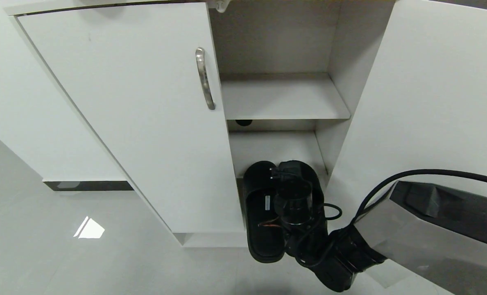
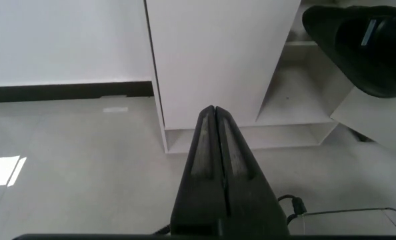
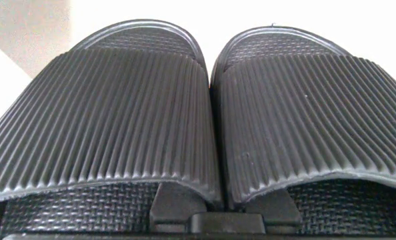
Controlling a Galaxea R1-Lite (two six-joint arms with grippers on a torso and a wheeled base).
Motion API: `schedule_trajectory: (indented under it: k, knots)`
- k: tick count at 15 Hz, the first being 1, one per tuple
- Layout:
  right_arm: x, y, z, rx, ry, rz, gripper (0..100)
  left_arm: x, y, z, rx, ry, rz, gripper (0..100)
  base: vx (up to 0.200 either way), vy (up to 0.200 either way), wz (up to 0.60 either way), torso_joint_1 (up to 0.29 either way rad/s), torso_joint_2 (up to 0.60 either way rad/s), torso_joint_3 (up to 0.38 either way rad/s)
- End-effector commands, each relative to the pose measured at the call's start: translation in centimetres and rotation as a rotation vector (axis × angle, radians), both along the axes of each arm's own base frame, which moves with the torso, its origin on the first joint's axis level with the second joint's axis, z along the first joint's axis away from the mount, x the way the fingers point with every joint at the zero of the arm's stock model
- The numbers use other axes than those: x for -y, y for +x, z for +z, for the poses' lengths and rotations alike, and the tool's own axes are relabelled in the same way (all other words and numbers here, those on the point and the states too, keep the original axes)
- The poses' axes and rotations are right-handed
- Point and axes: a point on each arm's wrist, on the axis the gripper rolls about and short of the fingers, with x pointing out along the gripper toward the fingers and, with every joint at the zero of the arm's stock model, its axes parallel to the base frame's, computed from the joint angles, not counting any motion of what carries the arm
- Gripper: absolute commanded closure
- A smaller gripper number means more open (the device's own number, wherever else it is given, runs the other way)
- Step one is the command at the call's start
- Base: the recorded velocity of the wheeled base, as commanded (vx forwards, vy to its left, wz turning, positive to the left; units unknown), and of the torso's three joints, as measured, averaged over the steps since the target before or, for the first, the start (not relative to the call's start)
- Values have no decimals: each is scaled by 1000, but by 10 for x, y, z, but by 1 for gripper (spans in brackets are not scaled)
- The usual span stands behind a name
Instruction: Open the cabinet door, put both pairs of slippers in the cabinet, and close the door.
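My right gripper [image 1: 283,182] is shut on a pair of black slippers [image 1: 263,205], pinching their inner sides together. It holds them off the floor at the front of the cabinet's lower compartment [image 1: 276,149], toes toward the inside. In the right wrist view the ribbed straps of the slippers [image 3: 118,113] lie side by side above my fingers [image 3: 171,207]. The left wrist view shows the same slippers [image 2: 358,40] by the open cabinet. My left gripper [image 2: 215,133] is shut on nothing, low over the floor and back from the cabinet.
The cabinet's right door [image 1: 423,102] stands open beside my right arm. Its left door [image 1: 137,114], with a metal handle [image 1: 204,78], is closed. An upper shelf [image 1: 282,98] is bare. A small dark spot [image 1: 243,122] shows under it. Pale floor [image 1: 83,254] stretches to the left.
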Motion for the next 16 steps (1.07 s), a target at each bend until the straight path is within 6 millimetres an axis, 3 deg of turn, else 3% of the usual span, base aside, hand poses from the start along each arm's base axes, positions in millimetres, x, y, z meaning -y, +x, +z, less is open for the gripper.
schedule_trajectory:
  k: [1, 3, 14, 16]
  knots:
    - [-2, 10, -2, 33, 4, -7, 100, 0, 0, 0, -2, 0, 0, 100, 0, 0, 0, 0, 0, 0]
    - [-6, 23, -7, 61, -3, -21, 100, 0, 0, 0, -2, 3, -2, 100, 0, 0, 0, 0, 0, 0]
    - [-8, 47, -7, 53, -12, -53, 100, 0, 0, 0, -2, -3, 0, 100, 200, 0, 0, 2, 4, 2]
    - [-7, 56, -9, 54, -11, -68, 100, 0, 0, 0, -2, -3, 0, 100, 0, 0, 0, 0, 0, 0]
